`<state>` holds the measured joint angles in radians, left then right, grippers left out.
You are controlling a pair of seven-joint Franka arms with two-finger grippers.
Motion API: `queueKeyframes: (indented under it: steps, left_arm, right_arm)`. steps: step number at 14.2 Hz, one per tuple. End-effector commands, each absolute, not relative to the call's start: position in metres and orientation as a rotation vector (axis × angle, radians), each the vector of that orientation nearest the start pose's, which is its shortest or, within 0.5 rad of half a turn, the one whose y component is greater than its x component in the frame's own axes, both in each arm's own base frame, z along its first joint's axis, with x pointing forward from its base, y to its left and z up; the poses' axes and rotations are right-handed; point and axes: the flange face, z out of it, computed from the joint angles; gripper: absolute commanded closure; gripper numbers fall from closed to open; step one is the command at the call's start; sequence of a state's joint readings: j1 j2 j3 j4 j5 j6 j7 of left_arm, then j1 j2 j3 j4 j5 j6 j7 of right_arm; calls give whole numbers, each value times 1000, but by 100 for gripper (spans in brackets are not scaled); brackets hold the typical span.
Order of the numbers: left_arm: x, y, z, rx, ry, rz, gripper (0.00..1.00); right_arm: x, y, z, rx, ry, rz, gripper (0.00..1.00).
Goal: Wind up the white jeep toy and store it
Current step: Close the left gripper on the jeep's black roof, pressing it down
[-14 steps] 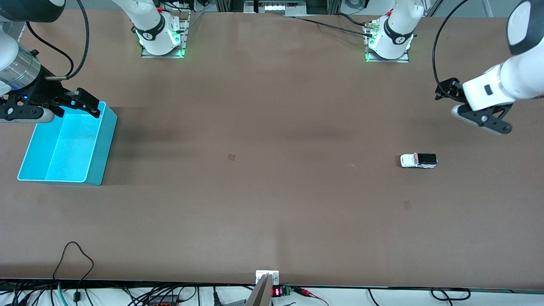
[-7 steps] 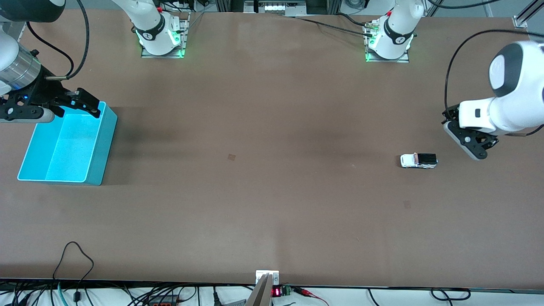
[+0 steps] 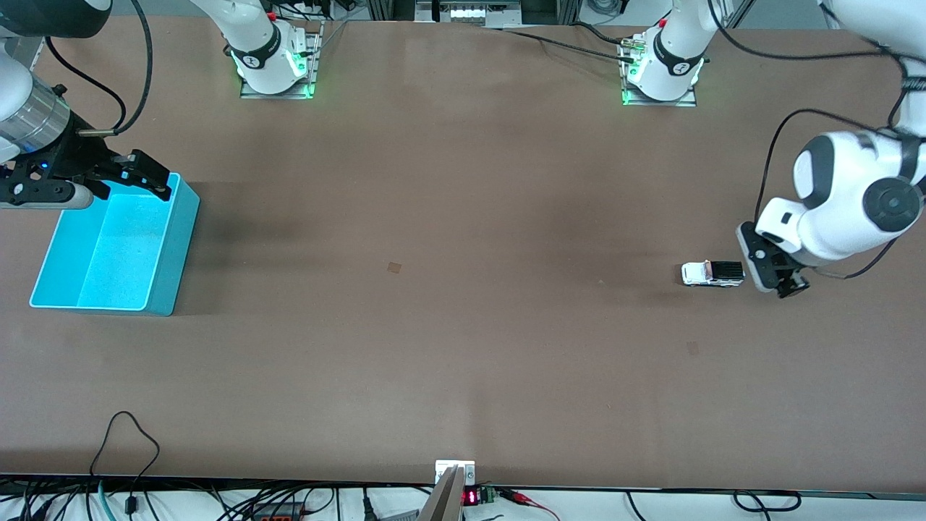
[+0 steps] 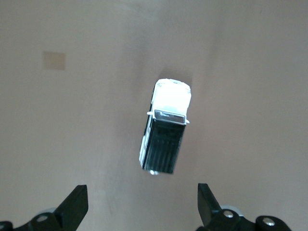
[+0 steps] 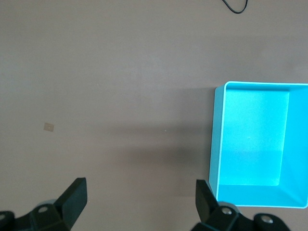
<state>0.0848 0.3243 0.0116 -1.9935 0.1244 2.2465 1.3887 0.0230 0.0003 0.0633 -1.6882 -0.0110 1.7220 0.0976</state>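
Observation:
The white jeep toy, with a black roof panel, stands on its wheels on the brown table toward the left arm's end. It also shows in the left wrist view, just ahead of the open fingers. My left gripper is open and empty, still well above the table and the jeep, on the side toward the left arm's end; in its own view nothing is between the fingers. My right gripper is open and empty, waiting over the rim of the teal bin; in its own view the bin looks empty.
Two small tan square marks lie on the table. A black cable loop rests near the table's front edge. The arm bases stand along the back edge.
My left arm has swung down and in toward the jeep, bringing its gripper from high up to nearer the toy, still well above it. The jeep and the right arm have not moved.

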Motion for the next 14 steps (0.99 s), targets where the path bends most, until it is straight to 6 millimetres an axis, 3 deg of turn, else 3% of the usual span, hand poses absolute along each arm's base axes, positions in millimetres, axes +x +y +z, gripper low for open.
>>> queueKeyframes:
  steps: [1, 3, 9, 11, 14]
  left_arm:
    - [591, 59, 262, -2304, 2078, 172, 0]
    - [576, 54, 244, -2293, 2093, 155, 0]
    - [557, 48, 216, -2257, 2113, 95, 2]
    - [552, 46, 210, -2253, 2123, 96, 16]
    - [554, 45, 206, -2224, 2154, 99, 55]
  right_arm:
    - [555, 49, 586, -3162, -10, -59, 0]
    - [555, 49, 586, -3162, -10, -59, 0]
    - [555, 49, 586, -3162, -10, -59, 0]
    - [555, 49, 586, -3162, -10, -59, 0]
    - [555, 49, 586, -3162, -10, -59, 0]
